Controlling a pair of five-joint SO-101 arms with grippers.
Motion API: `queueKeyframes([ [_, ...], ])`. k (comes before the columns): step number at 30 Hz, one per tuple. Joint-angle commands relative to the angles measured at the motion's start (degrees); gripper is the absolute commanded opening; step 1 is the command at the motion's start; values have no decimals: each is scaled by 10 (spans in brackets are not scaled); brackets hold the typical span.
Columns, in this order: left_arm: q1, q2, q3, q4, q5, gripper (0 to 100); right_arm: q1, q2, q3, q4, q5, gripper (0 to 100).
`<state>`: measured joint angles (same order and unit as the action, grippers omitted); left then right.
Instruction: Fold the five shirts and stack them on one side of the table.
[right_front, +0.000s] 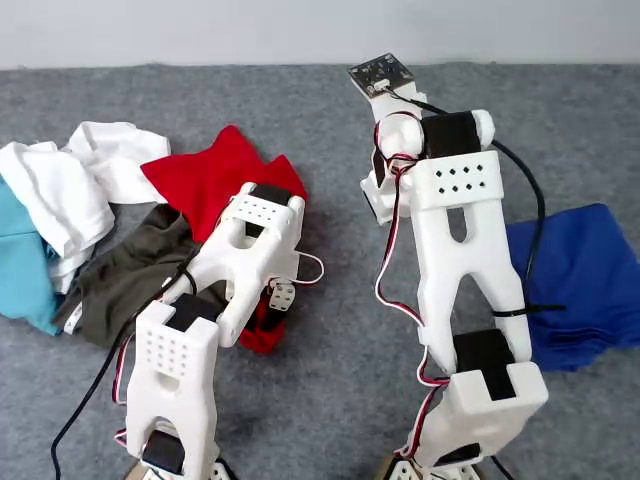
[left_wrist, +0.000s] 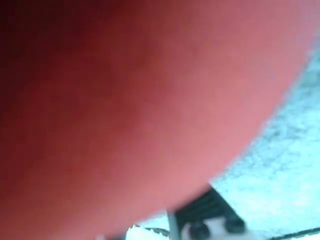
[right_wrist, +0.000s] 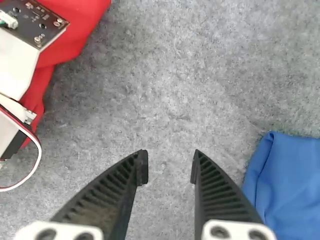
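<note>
A red shirt (right_front: 215, 175) lies crumpled left of centre and runs under my left arm. Its cloth (left_wrist: 125, 100) hangs right against the left wrist camera, covering all but one black finger (left_wrist: 202, 212). My left gripper (right_front: 268, 318) is shut on a bunched end of it. A blue shirt (right_front: 575, 285) lies folded at the right edge. My right gripper (right_wrist: 168, 167) stands open over bare grey carpet, between the red shirt (right_wrist: 70, 30) and the blue shirt (right_wrist: 287, 185), holding nothing. White (right_front: 70, 185), teal (right_front: 22, 260) and dark olive (right_front: 125, 275) shirts lie heaped at the left.
Grey carpet (right_front: 340, 330) covers the table, with free room between the arms and along the back. The left arm's white body and circuit board (right_wrist: 30, 20) sit well to the left of my right gripper. Cables trail from both arms.
</note>
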<state>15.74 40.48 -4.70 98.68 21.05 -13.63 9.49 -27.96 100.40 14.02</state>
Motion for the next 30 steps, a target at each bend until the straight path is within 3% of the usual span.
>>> queueKeyframes([
  [1, -52, 49, 11, 18, -3, 13, -2, -28, -2, 22, 6, 155],
  [7, -169, -20, 5, 19, -43, 13, -5, -25, -2, 22, 6, 155],
  [14, -380, -178, 3, 16, -44, 13, -5, -25, -2, 22, 6, 155],
  [21, -599, -270, -156, 17, -41, 13, -6, -25, -2, 22, 6, 155],
  [25, -657, -272, -258, 17, -41, 13, -7, -25, -2, 22, 6, 155],
  [30, -672, -273, -322, 17, -41, 13, -7, -25, -2, 22, 6, 155],
])
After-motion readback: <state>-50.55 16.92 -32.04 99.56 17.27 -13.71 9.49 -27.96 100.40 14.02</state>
